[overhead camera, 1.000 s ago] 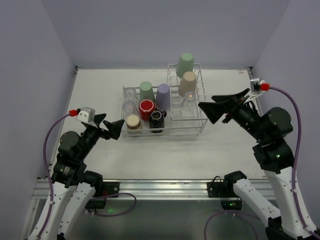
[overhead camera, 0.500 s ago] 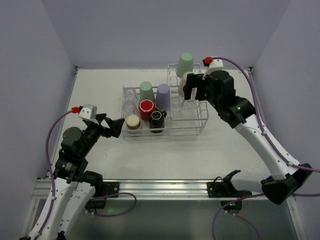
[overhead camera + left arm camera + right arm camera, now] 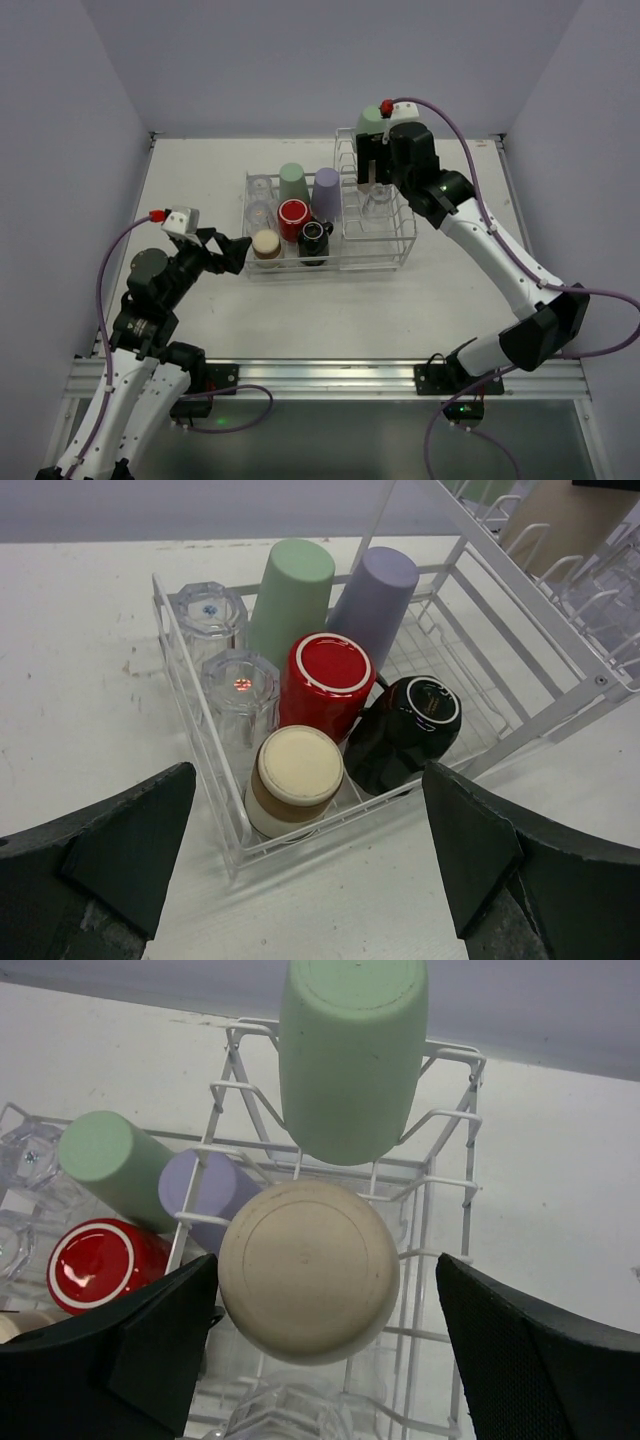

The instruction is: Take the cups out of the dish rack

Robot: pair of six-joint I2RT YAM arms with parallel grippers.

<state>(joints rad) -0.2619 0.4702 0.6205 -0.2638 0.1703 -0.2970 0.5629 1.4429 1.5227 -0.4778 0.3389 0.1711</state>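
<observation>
The white dish rack (image 3: 330, 264) holds the cups. In its low basket stand a pale green tumbler (image 3: 290, 595), a lavender tumbler (image 3: 372, 590), a red mug (image 3: 327, 680), a black mug (image 3: 405, 730), a small tan cup (image 3: 295, 780) and two clear glasses (image 3: 238, 685). On the upright dividers sit a green tumbler (image 3: 350, 1055), a beige tumbler (image 3: 310, 1270) and a clear glass (image 3: 378, 205). My right gripper (image 3: 322, 1270) hangs open over the beige tumbler, one finger on each side. My left gripper (image 3: 308, 775) stands open just in front of the basket's near left corner.
The rack stands mid-table, with bare white tabletop (image 3: 330, 310) in front of it and to its left. Grey walls close in the left, right and back. Both arm bases sit at the near edge.
My right arm has swung from the table's right side up and over the rack's upright section, onto the beige tumbler. The left gripper has barely shifted.
</observation>
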